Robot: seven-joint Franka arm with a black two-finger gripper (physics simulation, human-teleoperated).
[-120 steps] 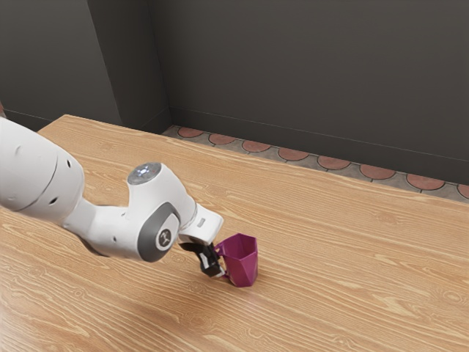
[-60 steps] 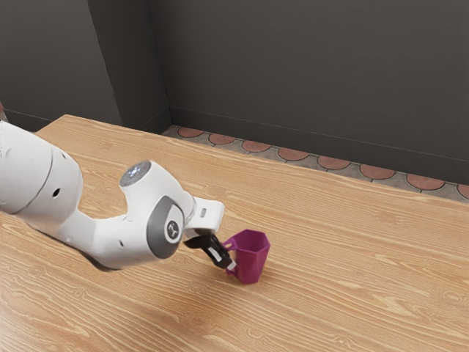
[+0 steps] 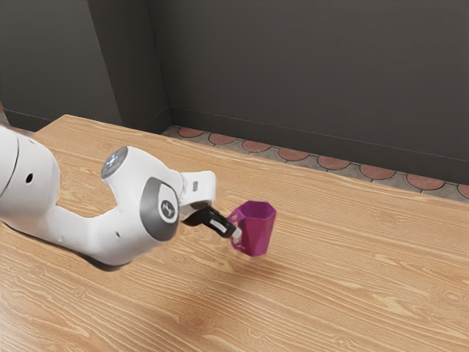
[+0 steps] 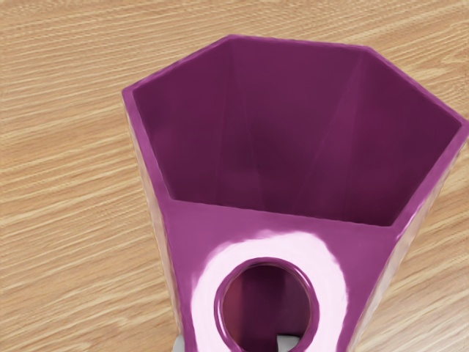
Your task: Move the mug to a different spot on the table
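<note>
- The mug [image 3: 258, 229], a magenta one with six flat sides, is being held over the wooden table [image 3: 352, 286], near the middle of the exterior view and well away from the table's far edge.
- It is sitting close to upright, with its open mouth facing up and its body narrowing toward the base.
- It is appearing to hang just above the wood rather than resting on it, though the gap under its base is hard to make out.
- Its handle [image 3: 237, 239] is pointing toward the exterior view's left, at the arm.
- In the wrist view the handle is showing as a glossy ring just under the hand. Beyond it the rim [image 4: 278, 214] is opening onto an empty magenta interior, with wood grain running past on both sides.
- The gripper [image 3: 229, 229] is grasping the mug: its black fingers [image 3: 217, 222] are clamping the handle from two sides, reaching out nearly level from the hand.
- The arm [image 3: 80, 213], white with a grey joint cap [image 3: 162, 208], is coming in low over the table from the exterior view's left, with its bulky links lying close to the wood.
- The arm is casting a soft shadow [image 3: 139, 273] on the boards beneath it.
- Behind the table, a strip of round reddish floor tiles [image 3: 293, 155] is running along the foot of a dark grey wall [image 3: 308, 66].
</note>
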